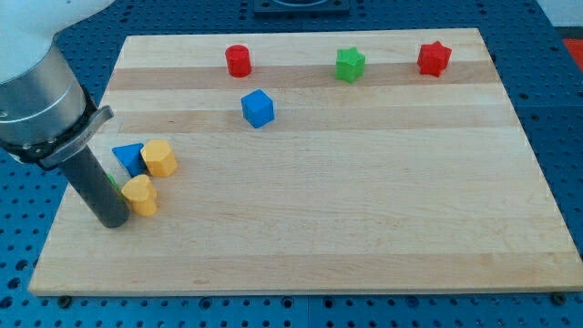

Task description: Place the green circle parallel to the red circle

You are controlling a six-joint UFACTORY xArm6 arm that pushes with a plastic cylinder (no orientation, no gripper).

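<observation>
The red circle point(238, 60) stands near the view's top, left of centre on the wooden board point(364, 210). Only a thin green sliver point(114, 180) shows at the right edge of my rod, probably the green circle, the rest of it hidden behind the rod. My tip point(111, 220) rests on the board near its left edge, just left of a yellow heart-shaped block point(140, 194) and below a blue triangle point(127, 157).
A yellow hexagon point(159, 158) sits right of the blue triangle. A blue cube point(258, 107) lies below and right of the red circle. A green star point(349, 65) and a red star point(434, 58) stand along the top edge.
</observation>
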